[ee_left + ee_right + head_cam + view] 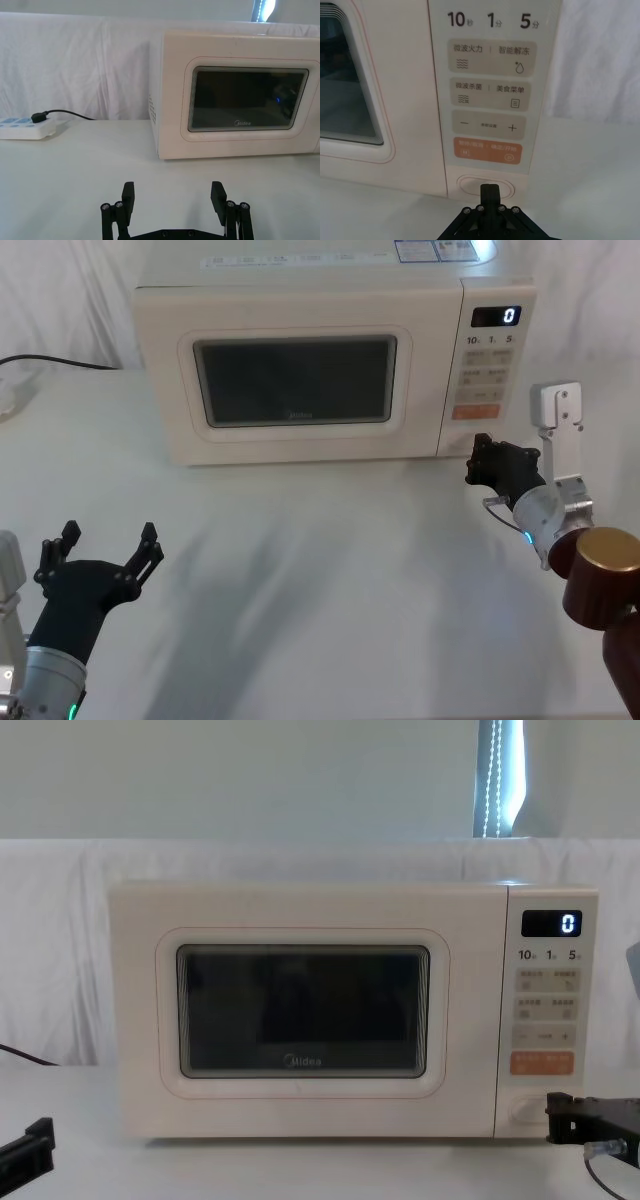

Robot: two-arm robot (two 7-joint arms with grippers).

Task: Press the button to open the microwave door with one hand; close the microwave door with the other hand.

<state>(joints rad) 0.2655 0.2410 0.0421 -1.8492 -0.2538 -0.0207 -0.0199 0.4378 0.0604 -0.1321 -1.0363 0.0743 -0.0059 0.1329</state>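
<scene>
Right now the microwave (305,1010) sits at the back of the white table (300,580), and the microwave door (300,1010) is shut flat against it. If the door pops open, it looks set to swing out over the table in front of it. The left gripper (105,565) waits low and near the robot, well apart from the oven, with its two fingers spread wide, so it should be safe there.

The right gripper (489,192) has its fingers pinched together into one tip, holding nothing. That tip is just in front of the button (470,184), at the bottom of the control panel (545,1010). The orange key (487,151) sits right above. If the tip drifts up, it could hit that key and start the oven instead. If it slides off sideways, the door may stay shut.

I cannot tell if the tip touches the button yet. In the chest view the left gripper is cut off at the edge.
</scene>
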